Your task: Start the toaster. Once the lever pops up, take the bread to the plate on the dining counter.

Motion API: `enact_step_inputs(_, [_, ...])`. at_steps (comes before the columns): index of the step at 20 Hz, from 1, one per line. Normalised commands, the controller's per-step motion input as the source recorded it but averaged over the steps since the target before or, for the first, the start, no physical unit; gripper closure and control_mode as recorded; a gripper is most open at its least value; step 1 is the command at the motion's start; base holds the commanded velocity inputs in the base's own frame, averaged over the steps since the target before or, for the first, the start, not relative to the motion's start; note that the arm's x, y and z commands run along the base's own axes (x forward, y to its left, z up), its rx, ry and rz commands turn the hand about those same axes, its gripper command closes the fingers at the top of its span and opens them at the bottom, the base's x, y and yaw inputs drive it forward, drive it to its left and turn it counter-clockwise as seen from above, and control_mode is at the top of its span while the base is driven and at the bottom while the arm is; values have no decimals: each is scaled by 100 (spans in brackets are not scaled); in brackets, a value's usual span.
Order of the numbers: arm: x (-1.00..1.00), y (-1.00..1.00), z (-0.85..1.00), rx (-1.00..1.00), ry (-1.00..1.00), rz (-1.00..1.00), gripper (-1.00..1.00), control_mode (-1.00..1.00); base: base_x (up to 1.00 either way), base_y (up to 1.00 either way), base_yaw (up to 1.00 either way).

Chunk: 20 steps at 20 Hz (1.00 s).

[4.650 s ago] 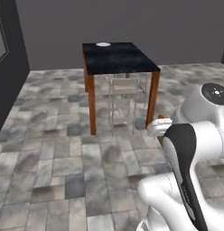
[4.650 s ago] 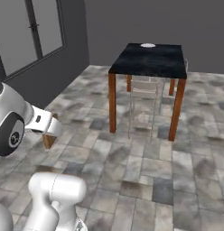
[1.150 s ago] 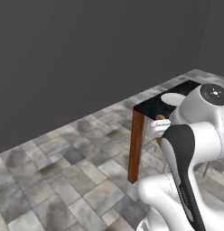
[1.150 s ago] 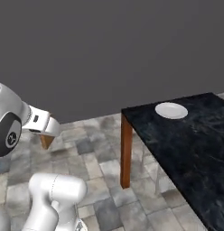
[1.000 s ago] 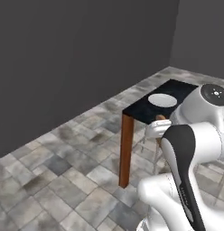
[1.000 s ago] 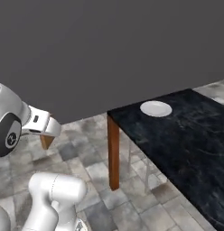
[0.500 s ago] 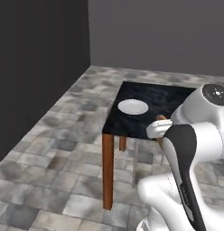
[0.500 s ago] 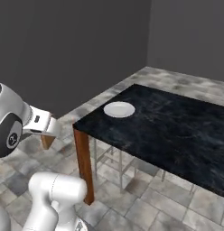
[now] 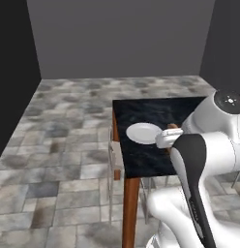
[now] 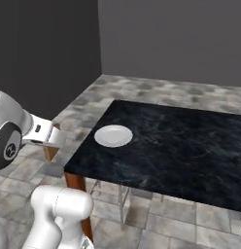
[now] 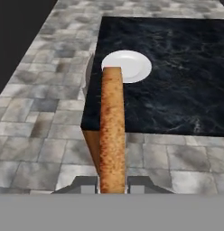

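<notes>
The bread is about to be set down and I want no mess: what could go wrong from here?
1. The plate sits near the corner of the dining counter; a drop that falls short could send the bread to the floor.
2. The hand holds the slice on edge by one end; it may tip or slip as the arm reaches out.
3. Coming in low, the slice could hit the counter edge.

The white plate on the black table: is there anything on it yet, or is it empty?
Empty. The plate shows a bare white face on the dining counter; the bread is clamped in the jaws, short of it.
</notes>
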Motion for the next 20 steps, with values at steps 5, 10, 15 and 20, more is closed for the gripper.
enact_step_inputs(5, [0, 0, 0, 0, 0, 0, 100, 100, 75, 8, -18])
enact_step_inputs(10, [0, 0, 0, 0, 0, 0, 100, 100, 50, -7, -10])
enact_step_inputs(15, [0, 0, 0, 0, 0, 0, 100, 100, 41, -26, -4])
enact_step_inputs(20, [0, 0, 0, 0, 0, 0, 100, 100, 52, -4, -18])
